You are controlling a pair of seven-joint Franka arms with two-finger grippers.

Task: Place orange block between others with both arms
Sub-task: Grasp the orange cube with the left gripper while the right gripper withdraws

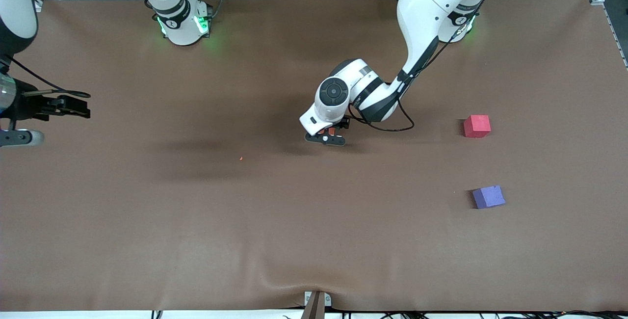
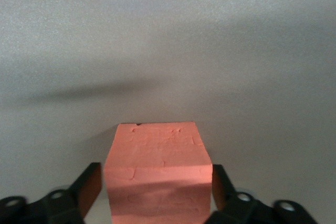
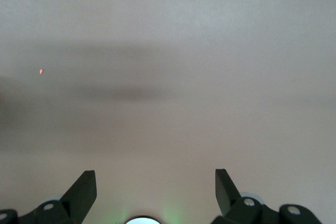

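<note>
The orange block (image 2: 157,171) rests on the brown table, and only a sliver of it (image 1: 332,132) shows under the left wrist near the table's middle. My left gripper (image 2: 156,187) is down over it, with one finger against each side of the block. The pinkish-red cube (image 1: 477,125) and the purple-blue cube (image 1: 488,197) lie apart toward the left arm's end, the purple-blue one nearer the front camera. My right gripper (image 1: 82,106) is moving at the right arm's end of the table, open (image 3: 156,182) with nothing between its fingers.
A tiny orange crumb (image 1: 241,158) lies on the table (image 1: 196,221) between the two grippers, and the right wrist view shows the crumb (image 3: 41,71) too. A black cable loops from the left wrist. A bracket (image 1: 316,302) sits at the table's front edge.
</note>
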